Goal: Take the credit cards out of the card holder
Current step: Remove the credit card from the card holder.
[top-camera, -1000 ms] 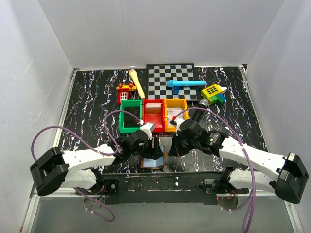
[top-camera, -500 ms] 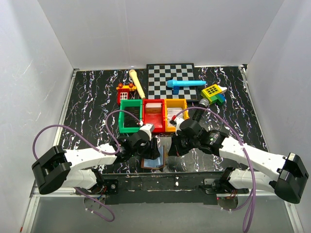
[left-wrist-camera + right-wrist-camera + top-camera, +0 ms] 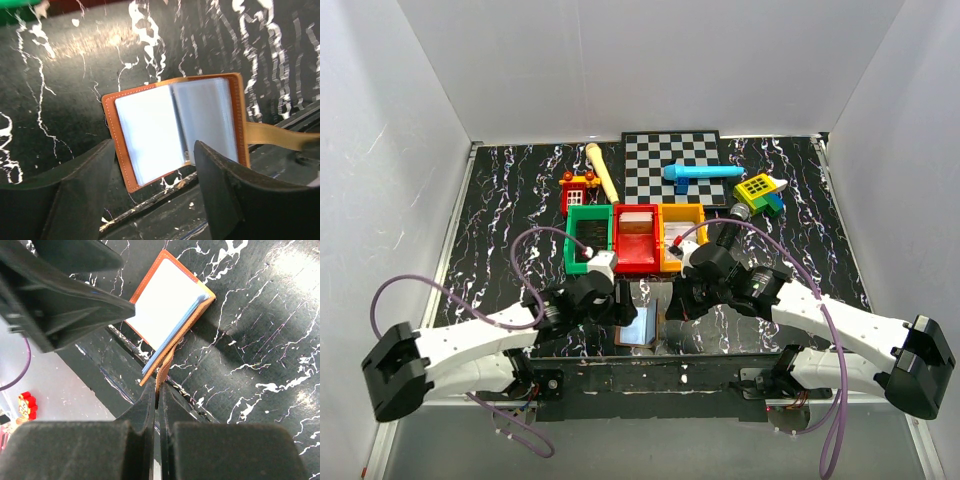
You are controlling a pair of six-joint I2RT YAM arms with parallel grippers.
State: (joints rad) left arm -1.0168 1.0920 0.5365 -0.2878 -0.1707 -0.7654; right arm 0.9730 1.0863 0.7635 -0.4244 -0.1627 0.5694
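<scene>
The card holder [image 3: 642, 326] is a brown bi-fold lying open at the table's near edge, with its pale blue-grey panels facing up. It also shows in the left wrist view [image 3: 175, 127] and the right wrist view [image 3: 169, 305]. My right gripper [image 3: 160, 390] is shut on the holder's brown strap [image 3: 164, 367] and sits just right of the holder in the top view [image 3: 669, 306]. My left gripper [image 3: 155, 187] is open and empty, its fingers straddling the holder's near side, just left of it in the top view [image 3: 622, 308]. No separate credit card shows.
A green bin [image 3: 586, 238], a red bin [image 3: 637, 236] and an orange bin [image 3: 681, 238] stand in a row just behind the grippers. Behind them are a chessboard [image 3: 682, 165], a blue toy [image 3: 700, 173], a yellow toy [image 3: 757, 188], a red toy house [image 3: 579, 190] and a wooden stick [image 3: 602, 170].
My left arm has drawn back to the left, off the card holder, which now lies more open with its pale panel showing. My right gripper has kept its grip on the strap.
</scene>
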